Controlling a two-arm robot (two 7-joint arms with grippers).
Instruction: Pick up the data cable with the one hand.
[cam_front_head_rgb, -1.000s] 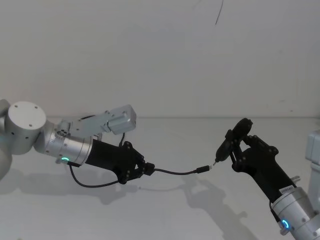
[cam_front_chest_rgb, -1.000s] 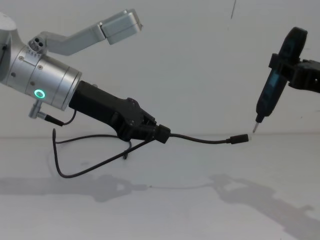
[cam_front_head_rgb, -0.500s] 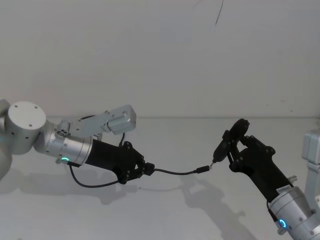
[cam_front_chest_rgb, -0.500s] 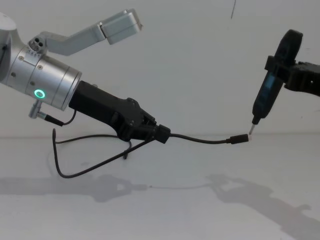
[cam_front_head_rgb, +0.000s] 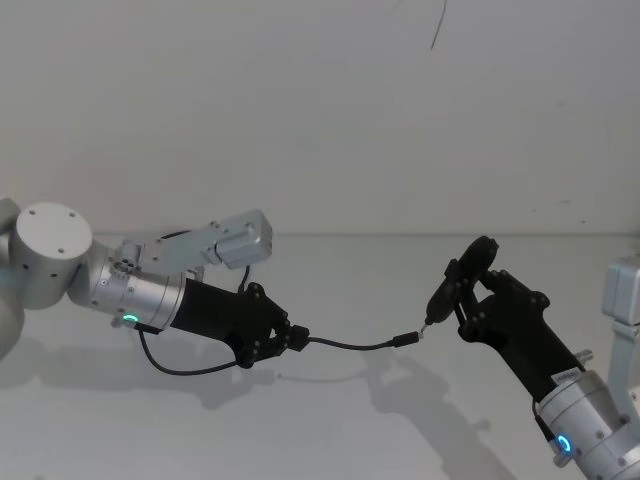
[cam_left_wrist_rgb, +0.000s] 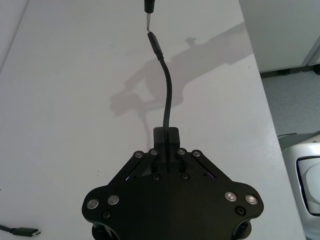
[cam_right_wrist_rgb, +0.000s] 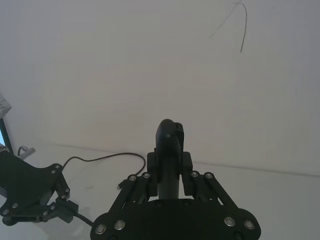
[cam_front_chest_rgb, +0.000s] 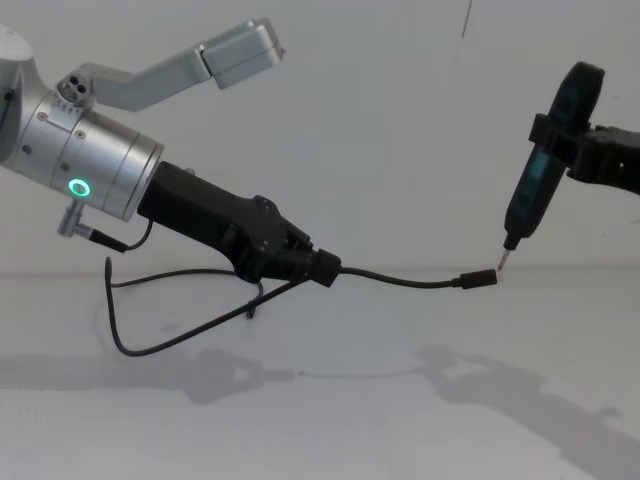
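While the left tool (cam_front_chest_rgb: 318, 270) is clamping the data cable (cam_front_chest_rgb: 400, 280) between its closed fingers, the cable is being carried above the white surface (cam_front_chest_rgb: 330, 420), as the chest view indicates by the shadow lying well below it. One end is projecting forward from the fingers in a shallow curve and is ending in a small plug (cam_front_chest_rgb: 478, 280); the remaining length is hanging behind the tool in a slack loop (cam_front_chest_rgb: 150, 345) that is dropping close to the surface, and contact there cannot be confirmed. In the left wrist view, another small plug (cam_left_wrist_rgb: 22, 232) is lying on the surface. The right tool (cam_front_head_rgb: 478, 300) is gripping a dark pen-like instrument (cam_front_chest_rgb: 545, 165), whose pointed tip is sitting just beside the free plug, touching it or nearly so. Judged against the task, the pick-up itself is appearing essentially complete, since the cable is being held by one tool alone. What is remaining is, at most, raising the trailing loop fully clear and keeping the grip secure.
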